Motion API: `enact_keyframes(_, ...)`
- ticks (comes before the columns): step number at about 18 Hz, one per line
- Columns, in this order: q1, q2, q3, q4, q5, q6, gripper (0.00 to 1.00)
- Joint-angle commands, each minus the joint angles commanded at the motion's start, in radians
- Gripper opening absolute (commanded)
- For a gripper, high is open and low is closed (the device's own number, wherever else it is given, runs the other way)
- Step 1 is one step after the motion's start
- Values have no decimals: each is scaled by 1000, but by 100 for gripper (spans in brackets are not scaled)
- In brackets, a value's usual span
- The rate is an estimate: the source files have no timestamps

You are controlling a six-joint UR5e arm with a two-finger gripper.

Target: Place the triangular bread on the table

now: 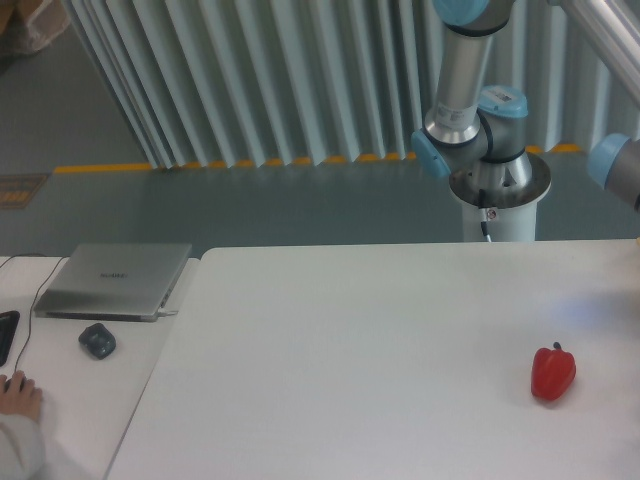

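Observation:
The triangular bread is out of view. The large white table [350, 350] fills the middle and right of the camera view. My gripper is out of view too; only the arm's base and joints [470, 130] show behind the table's far edge, and another arm segment [615, 160] leaves the frame at the right edge.
A glossy red bell pepper [552, 373] stands on the table near the right edge. A smaller white desk [70, 380] at left carries a closed laptop [115, 280], a dark mouse [97, 340] and a person's hand [20, 395].

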Motion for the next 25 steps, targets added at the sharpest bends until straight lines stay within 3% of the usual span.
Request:
enact_keyframes(9, 3, -6, -2, 0, 40, 11, 97)
enact_keyframes(10, 3, -6, -2, 0, 46, 12, 92)
enact_keyframes(12, 2, -9, -3, 0, 49, 12, 71)
enact_keyframes(16, -2, -34, 5, 3, 51, 1, 66)
enact_keyframes(18, 2, -34, 6, 9, 54, 1, 43)
enact_keyframes(23, 12, -28, 12, 14, 52, 3, 2)
enact_keyframes(25, 21, -25, 24, 14, 45, 14, 0)
